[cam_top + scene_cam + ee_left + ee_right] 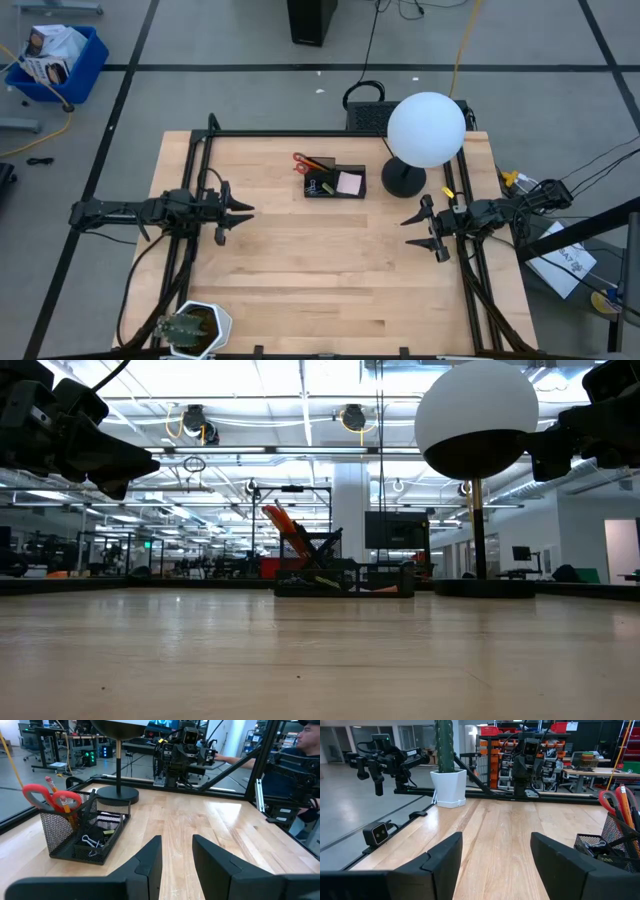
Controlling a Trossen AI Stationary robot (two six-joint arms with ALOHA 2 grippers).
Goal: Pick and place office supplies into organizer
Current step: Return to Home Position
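Holding scissors (red-handled), organizer sits upright; left pincer, right pincer gape.

I can read no text, label or number anywhere. The printed box in the blue bin and the white sheet right of the table carry marks too small to make out.
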